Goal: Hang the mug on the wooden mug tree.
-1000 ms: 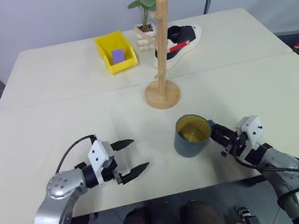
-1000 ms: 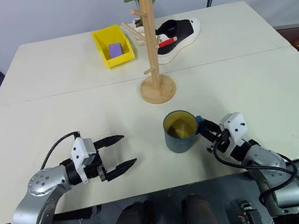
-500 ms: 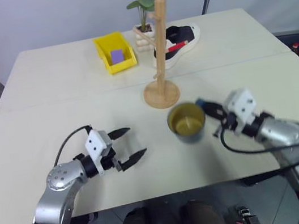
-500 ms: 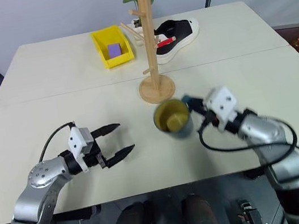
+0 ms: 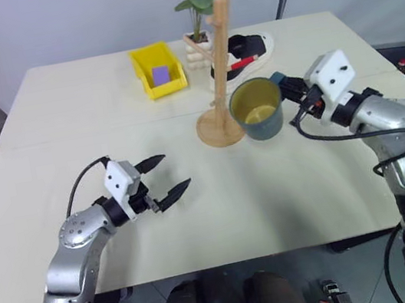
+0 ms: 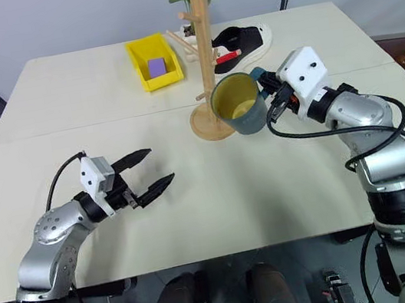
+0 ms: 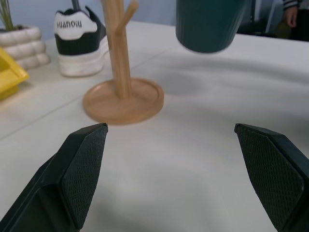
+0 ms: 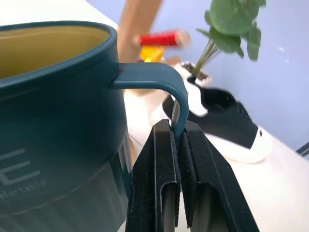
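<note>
Now, in the left eye view, the mug [image 5: 258, 109] sits right of centre in the upper half of the frame, lifted clear of the table [image 5: 75, 134]; a second ago it stood lower in the frame, on the tabletop. The right gripper [image 5: 292, 92] carries it, and it hangs just beside the round base of the wooden mug tree [image 5: 217, 63], not yet on any peg. The left gripper [image 5: 168, 179] has drifted slightly up the frame, at lower left, and grasps nothing.

From the right eye view the same lift shows: the mug has travelled from bottom centre to the middle of the upper half, its rim overlapping the tree's pole.

In the left wrist view both fingers [image 7: 79, 169] stand wide apart, empty, with the tree's base at centre left and the mug's underside floating at top centre above the tabletop.

At the right wrist, the fingers [image 8: 159, 179] are clenched on the lower part of the mug's handle [image 8: 159, 79].

Likely the carry is under way; what remains is raising the handle to a peg and threading it on.
</note>
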{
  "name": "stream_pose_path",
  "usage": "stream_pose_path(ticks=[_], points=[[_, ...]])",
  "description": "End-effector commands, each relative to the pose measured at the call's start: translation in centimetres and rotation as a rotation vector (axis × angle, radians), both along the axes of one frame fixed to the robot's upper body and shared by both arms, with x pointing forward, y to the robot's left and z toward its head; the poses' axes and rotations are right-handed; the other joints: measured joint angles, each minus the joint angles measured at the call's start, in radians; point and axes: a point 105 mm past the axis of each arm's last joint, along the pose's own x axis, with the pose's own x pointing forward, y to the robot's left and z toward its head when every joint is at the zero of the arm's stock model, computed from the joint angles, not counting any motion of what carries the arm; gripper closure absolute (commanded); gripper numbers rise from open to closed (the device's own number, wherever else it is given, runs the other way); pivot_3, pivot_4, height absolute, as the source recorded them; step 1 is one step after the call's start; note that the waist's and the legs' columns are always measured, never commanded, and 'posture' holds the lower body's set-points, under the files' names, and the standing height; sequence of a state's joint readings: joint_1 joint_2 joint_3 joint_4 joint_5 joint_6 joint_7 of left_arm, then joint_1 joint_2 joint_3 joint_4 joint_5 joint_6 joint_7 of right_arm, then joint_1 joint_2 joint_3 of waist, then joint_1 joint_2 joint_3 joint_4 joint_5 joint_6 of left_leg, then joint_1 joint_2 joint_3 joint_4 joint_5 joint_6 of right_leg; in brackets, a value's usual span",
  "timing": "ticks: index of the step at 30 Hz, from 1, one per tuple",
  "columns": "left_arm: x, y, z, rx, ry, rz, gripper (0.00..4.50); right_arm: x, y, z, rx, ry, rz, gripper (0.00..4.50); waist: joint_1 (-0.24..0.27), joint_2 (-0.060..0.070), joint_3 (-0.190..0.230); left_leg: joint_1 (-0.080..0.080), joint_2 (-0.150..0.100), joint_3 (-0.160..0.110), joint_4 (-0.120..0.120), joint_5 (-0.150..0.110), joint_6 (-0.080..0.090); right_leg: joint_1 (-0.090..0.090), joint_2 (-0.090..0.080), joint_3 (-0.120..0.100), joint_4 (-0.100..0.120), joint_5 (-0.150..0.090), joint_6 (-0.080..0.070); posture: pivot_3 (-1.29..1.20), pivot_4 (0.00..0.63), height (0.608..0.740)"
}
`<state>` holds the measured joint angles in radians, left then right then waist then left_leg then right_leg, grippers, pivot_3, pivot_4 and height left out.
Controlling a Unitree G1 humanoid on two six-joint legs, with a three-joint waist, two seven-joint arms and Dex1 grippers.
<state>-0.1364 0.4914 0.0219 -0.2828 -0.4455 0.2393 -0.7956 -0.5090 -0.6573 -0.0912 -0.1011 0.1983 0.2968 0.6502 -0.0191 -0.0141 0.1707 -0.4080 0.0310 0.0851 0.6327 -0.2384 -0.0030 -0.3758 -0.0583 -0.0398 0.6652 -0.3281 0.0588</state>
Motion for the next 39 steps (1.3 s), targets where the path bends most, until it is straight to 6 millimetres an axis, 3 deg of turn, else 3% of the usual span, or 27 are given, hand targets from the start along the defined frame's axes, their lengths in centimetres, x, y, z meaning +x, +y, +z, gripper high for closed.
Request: stream_pose_path(ticks=[1, 6, 13, 23, 31, 35, 38, 39], points=[[-0.2, -0.2, 1.7, -0.023, -0.052, -0.010, 0.00, 0.8, 0.2, 2.9, -0.009, -0.104, 0.040, 4.45, 0.000, 0.000, 0.000, 0.000, 0.000, 0.000, 0.000, 0.000, 0.000, 0.000, 0.000, 0.000, 0.000, 0.000, 0.000, 0.00, 0.150, 0.740], [-0.5, -0.2, 3.3, -0.104, -0.049, -0.028, 0.00, 2.4, 1.2, 3.9, -0.020, -0.116, 0.103, 4.45, 0.002, 0.000, 0.000, 0.000, 0.001, 0.000, 0.000, 0.000, 0.000, 0.000, 0.001, 0.000, 0.001, 0.000, 0.000, 0.00, 0.150, 0.740], [-0.5, -0.2, 4.0, -0.108, -0.053, -0.027, 0.00, 3.6, 2.1, 4.8, -0.043, -0.127, 0.142, 4.45, 0.004, 0.000, 0.000, 0.000, 0.000, 0.000, 0.001, 0.000, 0.000, 0.000, 0.000, 0.000, 0.000, 0.000, 0.000, 0.00, 0.150, 0.740], [-0.8, -0.6, 6.2, -0.201, -0.072, -0.062, 0.00, 5.1, 2.8, 5.0, -0.048, -0.092, 0.150, 4.45, 0.002, 0.000, 0.000, 0.000, 0.000, 0.000, 0.001, 0.000, -0.001, 0.000, 0.000, 0.000, 0.001, 0.000, 0.000, 0.00, 0.150, 0.740], [-1.0, -1.0, 6.8, -0.191, -0.081, -0.086, 0.00, 5.6, 3.1, 4.4, -0.036, -0.017, 0.167, 4.45, 0.003, 0.000, 0.000, 0.000, 0.000, 0.000, 0.001, 0.000, -0.001, 0.000, 0.000, 0.000, 0.000, 0.000, 0.000, 0.00, 0.150, 0.740], [-1.0, -1.0, 6.9, -0.190, -0.083, -0.084, 0.00, 5.7, 3.2, 5.0, -0.030, -0.041, 0.155, 3.06, 0.001, 0.000, 0.000, 0.000, 0.000, 0.000, 0.001, 0.000, -0.001, 0.000, 0.000, 0.000, 0.000, 0.000, 0.000, 0.00, 0.150, 0.740], [-1.0, -1.0, 6.8, -0.189, -0.083, -0.082, 0.00, 5.6, 2.8, 5.3, -0.040, -0.059, 0.136, 1.45, 0.002, 0.000, 0.000, 0.000, 0.000, 0.000, 0.001, 0.000, -0.001, 0.000, 0.001, 0.000, 0.001, 0.000, 0.000, 0.00, 0.150, 0.740], [-0.9, -1.0, 6.9, -0.189, -0.084, -0.080, 0.00, 5.5, 2.6, 5.4, -0.048, -0.065, 0.129, 1.45, 0.002, 0.000, 0.000, 0.000, 0.000, 0.000, 0.001, 0.000, -0.001, 0.000, 0.001, 0.000, 0.000, 0.000, 0.000, 0.00, 0.150, 0.740]])
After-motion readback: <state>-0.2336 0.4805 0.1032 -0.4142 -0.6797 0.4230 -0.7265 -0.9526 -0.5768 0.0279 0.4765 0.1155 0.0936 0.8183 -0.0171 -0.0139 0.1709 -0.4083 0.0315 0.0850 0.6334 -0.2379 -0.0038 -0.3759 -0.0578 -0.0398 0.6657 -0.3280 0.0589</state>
